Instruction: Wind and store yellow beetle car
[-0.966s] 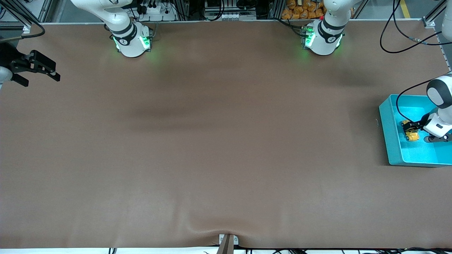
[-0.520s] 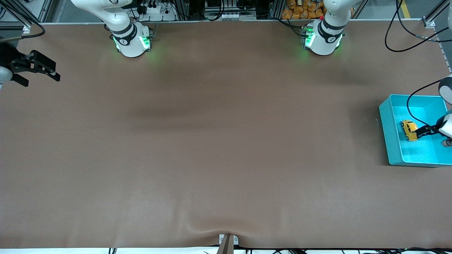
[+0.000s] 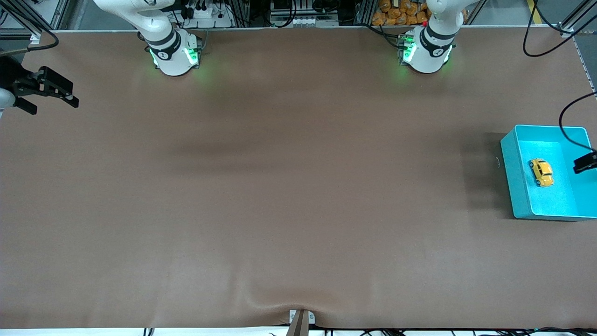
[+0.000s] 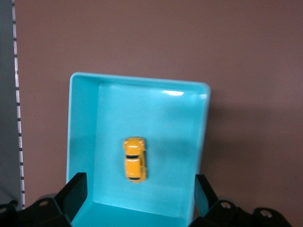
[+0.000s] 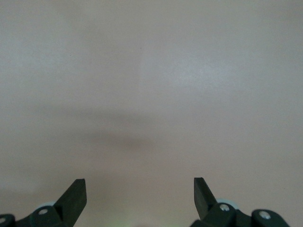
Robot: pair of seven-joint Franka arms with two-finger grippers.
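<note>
The yellow beetle car (image 3: 541, 172) lies on its wheels on the floor of the teal bin (image 3: 509, 173), at the left arm's end of the table. My left gripper (image 3: 585, 162) is up over the bin, mostly cut off by the front view's edge. In the left wrist view it (image 4: 139, 177) is open and empty, high above the car (image 4: 135, 159) and the bin (image 4: 72, 132). My right gripper (image 3: 55, 105) waits open and empty over the right arm's end of the table; the right wrist view (image 5: 139, 179) shows only bare mat under it.
The brown mat (image 3: 289, 186) covers the whole table. Both arm bases (image 3: 175, 53) stand along the edge farthest from the front camera. A black cable (image 3: 566, 123) hangs over the bin.
My left gripper has let go of the car and risen out of the bin, toward the table's end. The car stays in the bin. The right arm has not moved.
</note>
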